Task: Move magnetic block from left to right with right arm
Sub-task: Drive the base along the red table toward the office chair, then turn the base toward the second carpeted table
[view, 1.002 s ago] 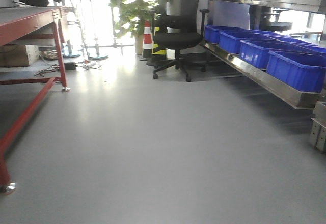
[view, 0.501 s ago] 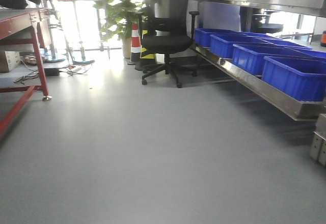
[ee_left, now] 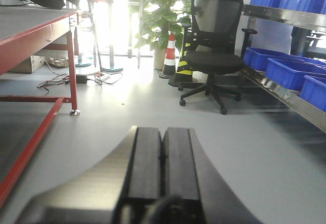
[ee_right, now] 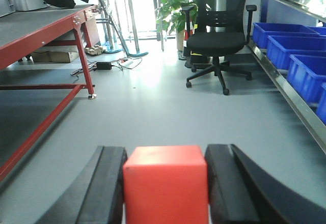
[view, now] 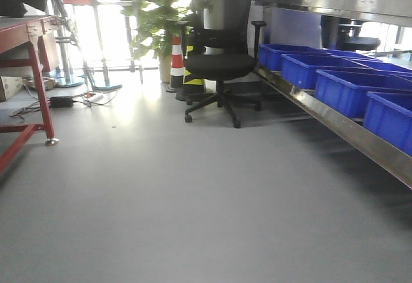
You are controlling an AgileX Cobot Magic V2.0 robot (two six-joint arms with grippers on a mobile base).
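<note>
Most of every view is grey floor (view: 193,199), with the red workbench (ee_right: 48,34) along the left edge and the steel shelf of blue bins (view: 335,80) running down the right. A black office chair (view: 219,45) stands at upper centre. None of that is my work surface (the surface I must set down on is in none of the views).

At bottom centre of the left wrist view, the left gripper (ee_left: 163,132) has its two fingers pressed together with nothing between them. I judge it parked and out of the way.

At bottom centre of the right wrist view, the right gripper (ee_right: 165,155) is clamped on the magnetic block (ee_right: 165,188). One dark finger lies flat against each side face, and the cube sits square and level between them.

So I take this as the carry. To do it well I would hold the squeeze steady and sweep rightward with the wrist level. I would tilt down until the landing spot shows before descending. I would open the fingers only once the block's underside rests flat.
</note>
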